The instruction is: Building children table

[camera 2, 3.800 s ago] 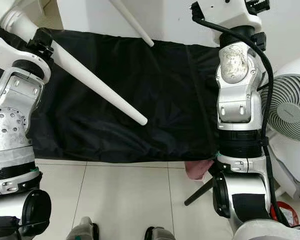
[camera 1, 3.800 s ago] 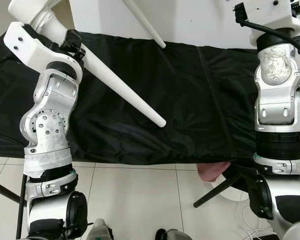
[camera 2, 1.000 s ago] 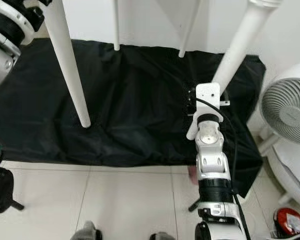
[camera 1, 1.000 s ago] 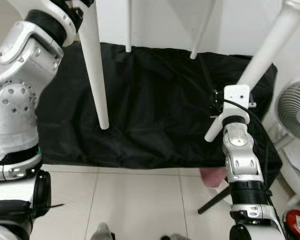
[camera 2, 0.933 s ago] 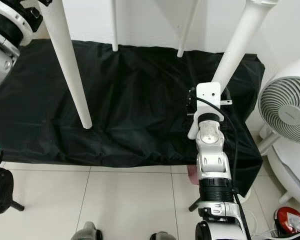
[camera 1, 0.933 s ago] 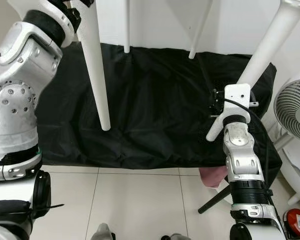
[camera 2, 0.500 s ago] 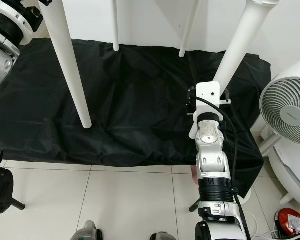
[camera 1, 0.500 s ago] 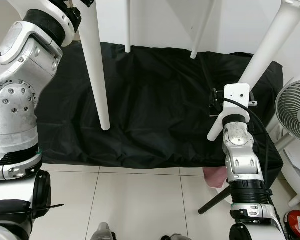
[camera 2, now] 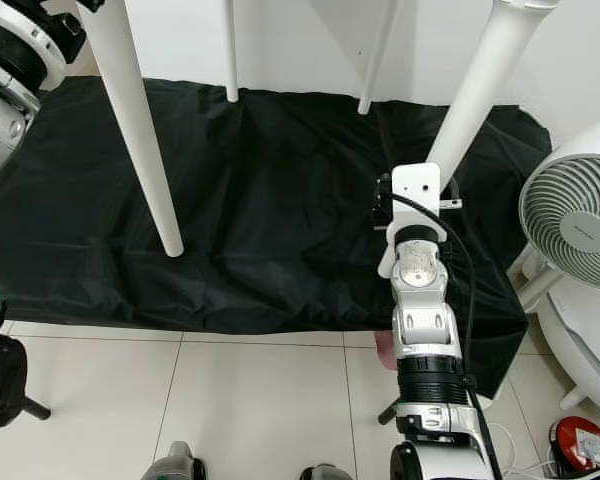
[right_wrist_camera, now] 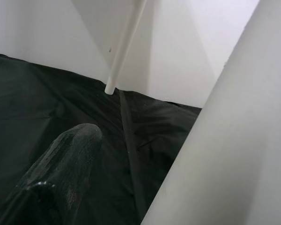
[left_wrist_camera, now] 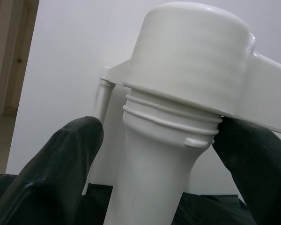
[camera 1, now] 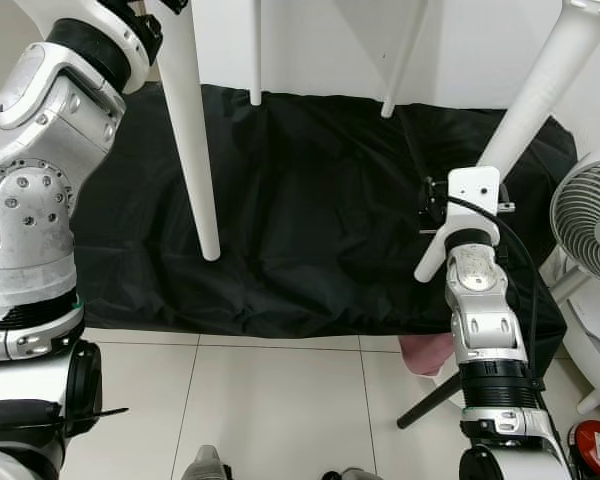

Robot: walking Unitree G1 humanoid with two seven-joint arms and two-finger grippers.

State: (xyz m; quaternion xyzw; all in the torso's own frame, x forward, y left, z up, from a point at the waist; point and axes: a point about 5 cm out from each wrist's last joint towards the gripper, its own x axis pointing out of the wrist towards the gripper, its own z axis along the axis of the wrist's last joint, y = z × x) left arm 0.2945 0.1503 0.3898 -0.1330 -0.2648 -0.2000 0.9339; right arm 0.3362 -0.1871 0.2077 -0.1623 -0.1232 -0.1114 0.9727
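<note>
Two white legs point(camera 1: 188, 150), one at each end effector point(left_wrist_camera: 150, 140), the left gripper open around its leg, above black cloth point(camera 1: 310, 230), probably for steadying table while standing it up.

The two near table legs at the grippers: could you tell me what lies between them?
In the left eye view, bare black cloth lies between the left leg and right leg.

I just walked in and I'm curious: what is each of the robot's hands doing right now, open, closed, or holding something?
Left gripper: open around the white table leg, just below its screw joint.
Right gripper: at the other white leg; whether it grips cannot be told.
</note>
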